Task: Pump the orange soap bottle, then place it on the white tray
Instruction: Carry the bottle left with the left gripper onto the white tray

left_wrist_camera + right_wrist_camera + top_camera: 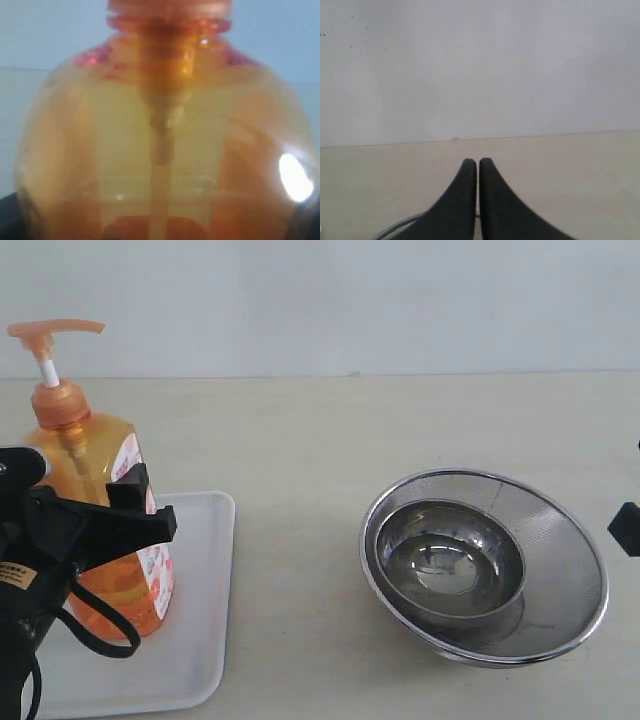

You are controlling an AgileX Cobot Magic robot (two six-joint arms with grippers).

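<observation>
The orange soap bottle [95, 520] stands upright over the white tray [200, 640] at the left, its base at the tray's surface; I cannot tell whether it rests there. Its orange pump head [55, 332] is raised on the white stem. My left gripper [150, 503] is shut on the bottle's body, with black fingers on both sides. The bottle [160, 140] fills the left wrist view and the fingers show only at the lower corners there. My right gripper [478, 162] is shut on nothing and shows only as a black piece [625, 528] at the exterior view's right edge.
A round steel mesh bowl [560, 540] with a smaller steel bowl [445, 560] inside it sits right of centre on the beige table. Its rim [395, 227] shows below the right gripper. A pale wall stands behind the table.
</observation>
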